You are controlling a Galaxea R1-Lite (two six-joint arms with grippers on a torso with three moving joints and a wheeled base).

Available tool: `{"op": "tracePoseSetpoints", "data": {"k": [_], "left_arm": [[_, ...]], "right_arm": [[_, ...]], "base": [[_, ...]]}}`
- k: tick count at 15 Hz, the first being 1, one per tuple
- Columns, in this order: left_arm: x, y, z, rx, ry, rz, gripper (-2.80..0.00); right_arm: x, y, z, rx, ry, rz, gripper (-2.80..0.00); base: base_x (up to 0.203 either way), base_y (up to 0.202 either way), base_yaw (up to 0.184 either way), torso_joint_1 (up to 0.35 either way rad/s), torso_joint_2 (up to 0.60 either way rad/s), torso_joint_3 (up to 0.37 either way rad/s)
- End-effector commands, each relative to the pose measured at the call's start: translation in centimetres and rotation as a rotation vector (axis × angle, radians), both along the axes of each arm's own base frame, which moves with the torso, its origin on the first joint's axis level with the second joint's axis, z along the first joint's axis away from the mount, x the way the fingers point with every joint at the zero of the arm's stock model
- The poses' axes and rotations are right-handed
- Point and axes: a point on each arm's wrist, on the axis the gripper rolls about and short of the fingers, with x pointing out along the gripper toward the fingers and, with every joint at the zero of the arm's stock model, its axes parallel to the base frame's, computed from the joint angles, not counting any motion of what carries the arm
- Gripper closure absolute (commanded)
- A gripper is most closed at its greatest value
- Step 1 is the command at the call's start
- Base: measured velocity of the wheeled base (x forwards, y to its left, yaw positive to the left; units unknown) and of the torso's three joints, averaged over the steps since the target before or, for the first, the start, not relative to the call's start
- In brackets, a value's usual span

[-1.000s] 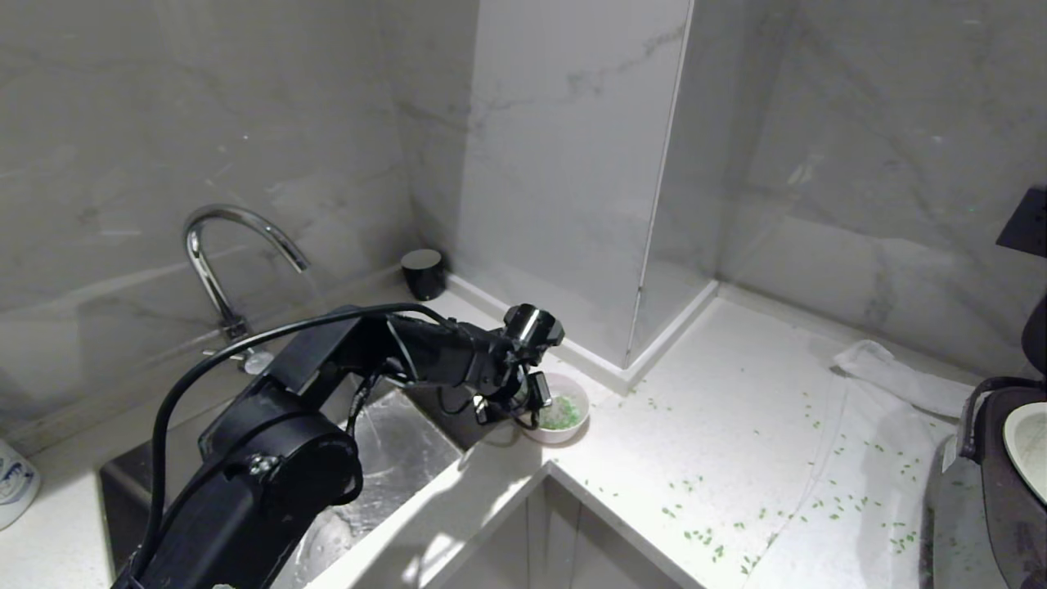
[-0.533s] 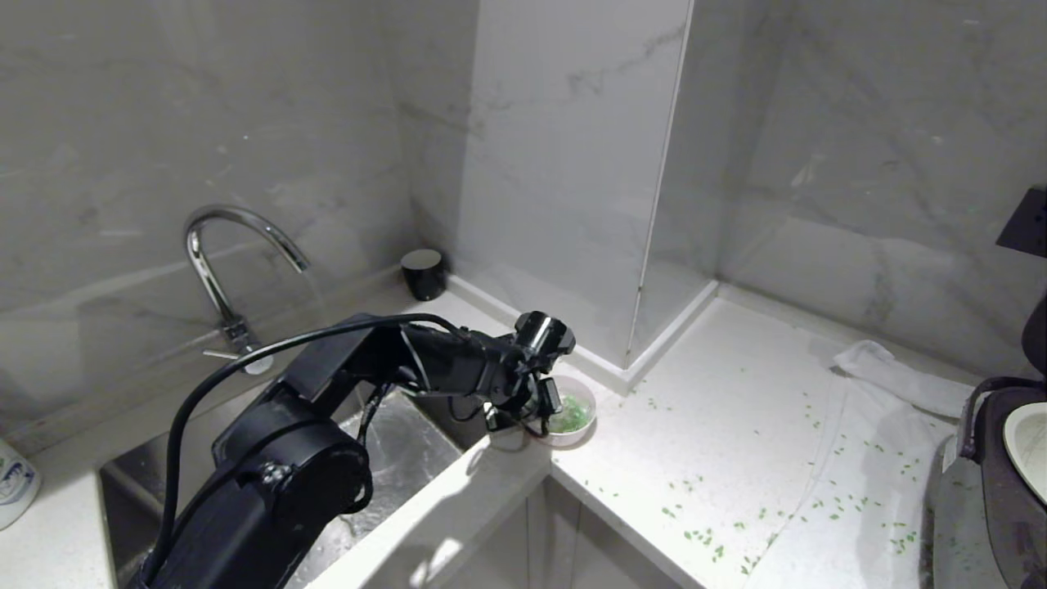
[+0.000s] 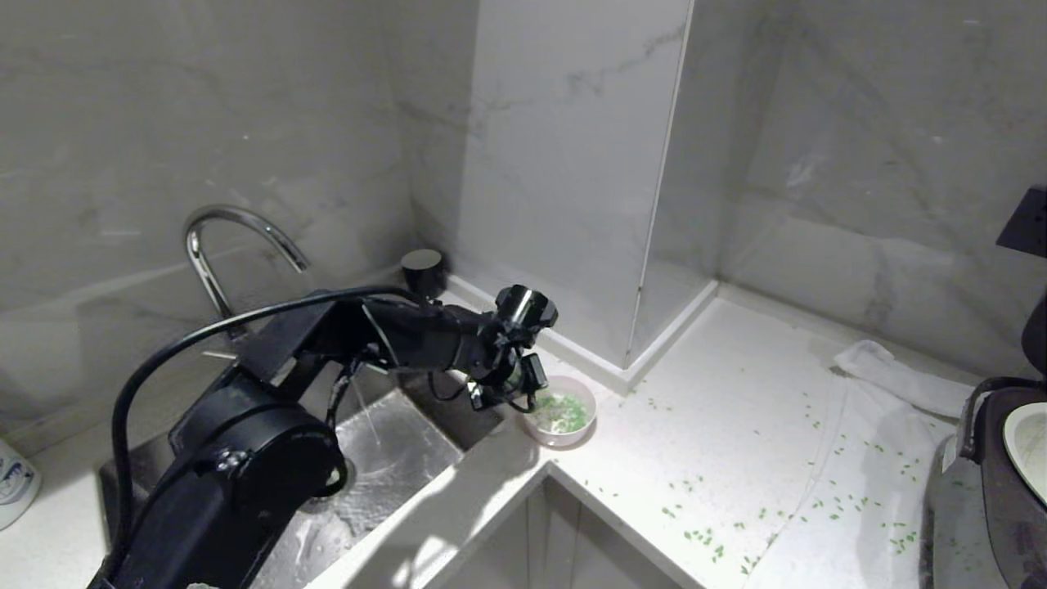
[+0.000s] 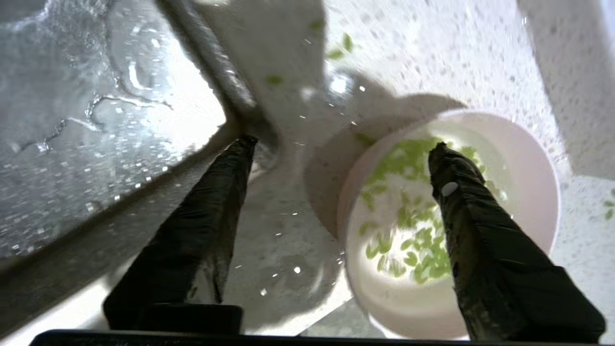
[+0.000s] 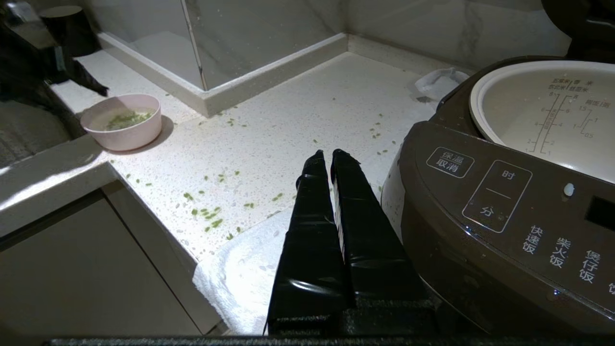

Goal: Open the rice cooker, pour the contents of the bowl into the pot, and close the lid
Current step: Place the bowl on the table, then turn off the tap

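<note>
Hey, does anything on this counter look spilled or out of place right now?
Yes. Tiny green grains lie scattered across the white counter and the towel, well outside the bowl and the open rice cooker. The bowl sits right at the sink's corner.

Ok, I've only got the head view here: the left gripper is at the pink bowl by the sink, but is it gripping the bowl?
Observer: No. The left wrist view shows the left gripper open across the rim of the bowl, one finger over the green bits inside, the other outside.
Operator: And the right arm? I can't see it.
Observer: The right gripper is shut, above a white towel beside the rice cooker.
Operator: Anything in the pot?
Observer: The part of the pot that shows is bare, with no green bits.
</note>
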Motion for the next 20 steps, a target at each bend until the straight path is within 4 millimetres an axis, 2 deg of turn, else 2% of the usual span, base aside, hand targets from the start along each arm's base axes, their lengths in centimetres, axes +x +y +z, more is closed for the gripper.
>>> {"op": "tracePoseSetpoints", "data": {"k": [1, 4, 6, 10, 12, 14, 17, 20], "left_arm": [[-0.2, 1.9, 3.4, -0.018, -0.019, 0.039, -2.80], [-1.0, 5.2, 6.9, -0.031, -0.013, 0.099, -2.80], [-2.0, 8.0, 7.8, -0.016, 0.020, 0.147, -2.80], [-5.0, 14.5, 7.8, 0.023, 0.110, 0.255, -2.80], [-6.7, 17.3, 7.3, -0.003, 0.121, 0.276, -2.80], [-7.9, 21.0, 6.7, -0.014, 0.103, 0.320, -2.80], [-7.6, 26.8, 6.7, -0.018, 0.078, 0.457, -2.80], [-6.5, 31.6, 6.1, 0.004, 0.045, 0.552, -2.80]], "right_arm": [[0.0, 0.0, -0.1, 0.000, 0.003, 0.001, 0.00], [0.0, 0.0, 0.0, 0.000, 0.002, 0.001, 0.00], [0.0, 0.0, -0.1, 0.000, 0.002, -0.001, 0.00], [0.0, 0.0, 0.0, 0.000, 0.002, 0.000, 0.00], [0.0, 0.0, -0.1, 0.000, 0.003, 0.001, 0.00], [0.0, 0.0, -0.1, 0.000, 0.002, 0.001, 0.00], [0.0, 0.0, 0.0, 0.000, 0.002, 0.001, 0.00], [0.0, 0.0, 0.0, 0.000, 0.002, -0.001, 0.00]], "base": [[0.000, 0.000, 0.000, 0.000, 0.00, 0.000], [0.000, 0.000, 0.000, 0.000, 0.00, 0.000], [0.000, 0.000, 0.000, 0.000, 0.00, 0.000], [0.000, 0.000, 0.000, 0.000, 0.00, 0.000], [0.000, 0.000, 0.000, 0.000, 0.00, 0.000], [0.000, 0.000, 0.000, 0.000, 0.00, 0.000], [0.000, 0.000, 0.000, 0.000, 0.00, 0.000], [0.000, 0.000, 0.000, 0.000, 0.00, 0.000]]}}
